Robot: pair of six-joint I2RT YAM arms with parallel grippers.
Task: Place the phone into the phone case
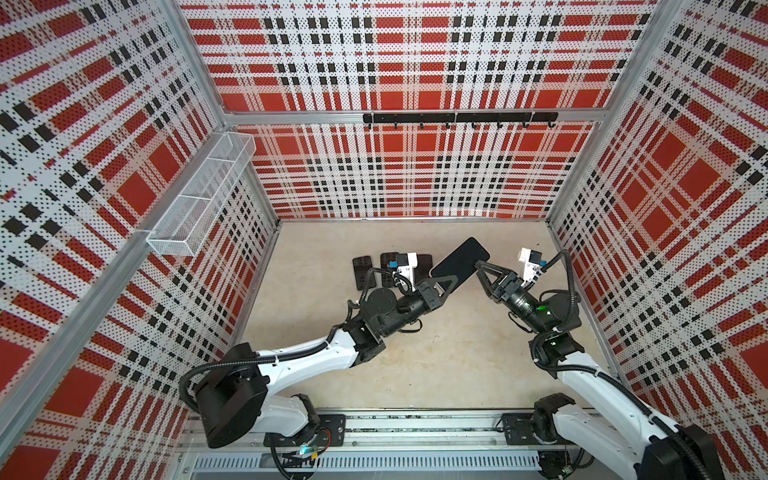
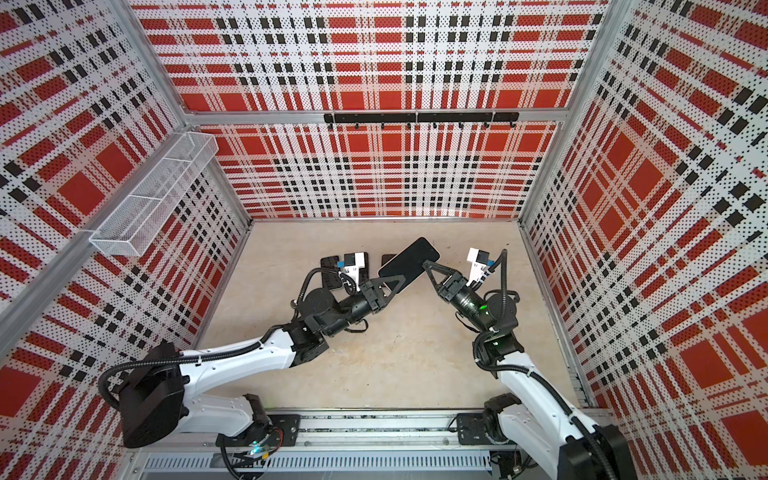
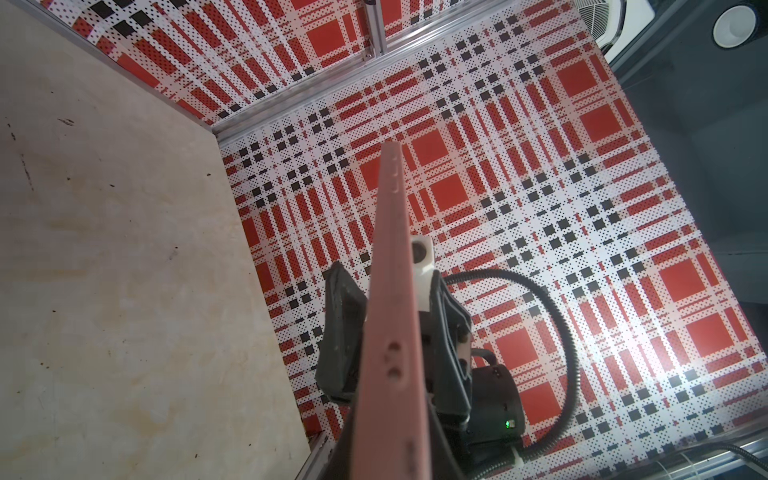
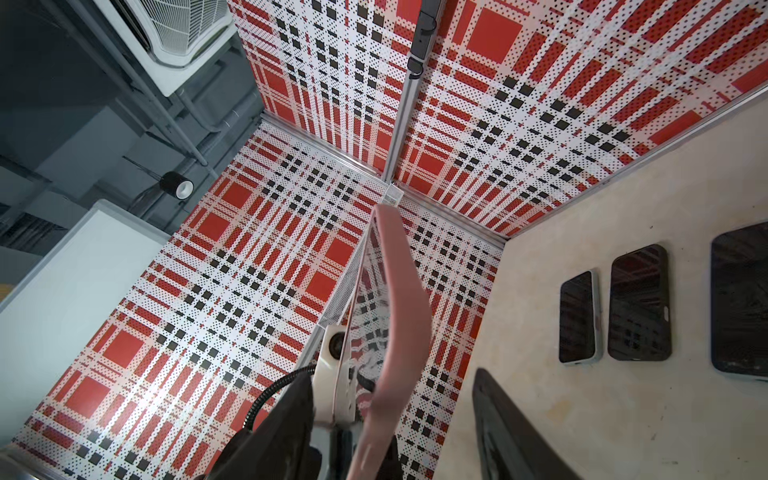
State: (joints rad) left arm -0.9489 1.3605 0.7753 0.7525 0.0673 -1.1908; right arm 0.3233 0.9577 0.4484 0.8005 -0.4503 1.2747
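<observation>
A phone (image 1: 459,259) with a black glass face hangs tilted in the air over the middle of the table in both top views. A pink phone case (image 3: 388,291) runs along its edge; its rim (image 4: 399,316) bows away from the glossy screen. My left gripper (image 1: 451,284) is shut on the lower end of the phone and case, seen edge-on in the left wrist view (image 3: 390,449). My right gripper (image 1: 482,270) stands at the opposite side. Its jaws are open on either side of the pink edge (image 4: 390,374), and the right finger (image 4: 498,424) is well off it.
Three dark phones (image 4: 577,320) (image 4: 640,303) (image 4: 739,303) lie flat on the beige table (image 1: 415,353) behind the left arm. A white mesh basket (image 1: 199,199) hangs on the left wall. A black hook rail (image 1: 459,117) crosses the back wall.
</observation>
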